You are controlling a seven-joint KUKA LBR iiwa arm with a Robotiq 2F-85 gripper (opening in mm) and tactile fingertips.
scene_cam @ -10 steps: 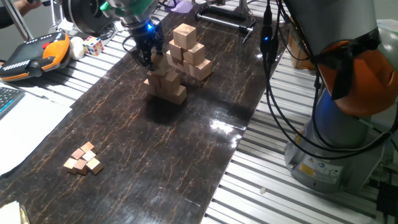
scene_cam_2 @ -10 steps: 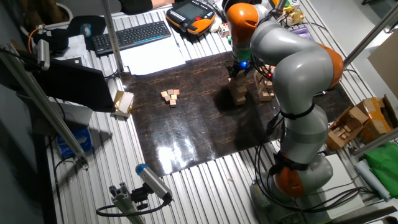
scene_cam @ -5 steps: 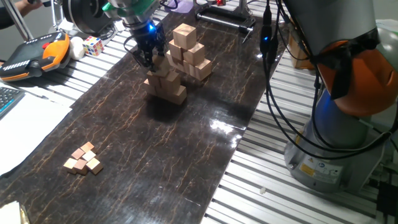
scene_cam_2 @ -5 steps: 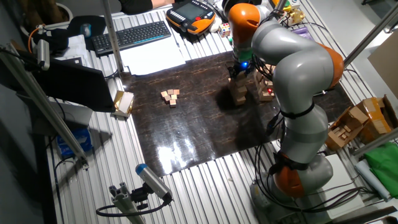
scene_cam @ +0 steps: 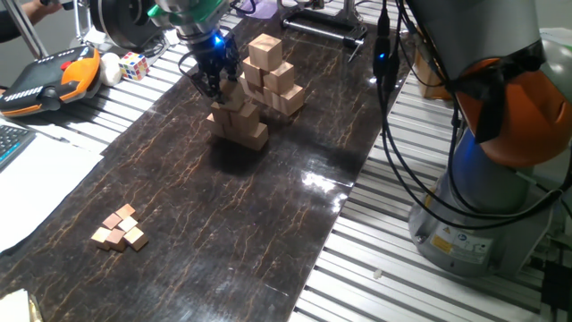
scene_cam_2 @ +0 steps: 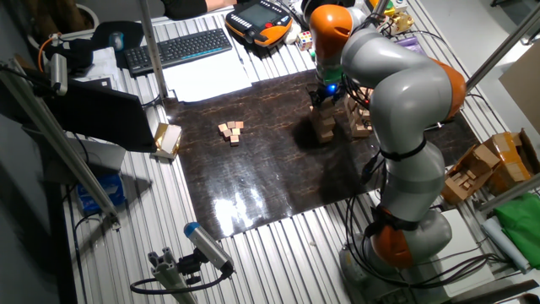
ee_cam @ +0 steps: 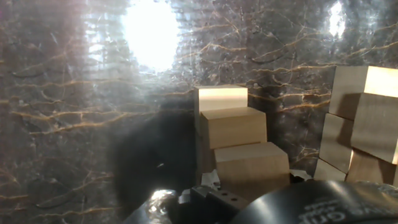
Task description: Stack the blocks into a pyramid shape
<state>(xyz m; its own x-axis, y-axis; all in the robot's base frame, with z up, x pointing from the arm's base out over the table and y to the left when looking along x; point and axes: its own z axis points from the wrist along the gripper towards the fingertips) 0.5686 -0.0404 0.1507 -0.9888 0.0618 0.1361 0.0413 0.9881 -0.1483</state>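
The blocks form a stepped pile, the pyramid shape, on the dark mat; it also shows in the other fixed view. My gripper hangs right over the pile's top, at its left side. In the hand view the blocks rise in steps toward the camera, and the nearest, top block lies between my fingertips. The fingers sit close on either side of it; whether they press on it does not show. The gripper is partly hidden by the arm in the other fixed view.
A similar stack of like-sized cubes stands just behind and right of the pile, also at the hand view's right edge. Several tiny cubes lie at the mat's near left. The robot base stands beyond the mat's right edge.
The gripper has shifted very slightly at the pile's top; the blocks have not visibly moved.
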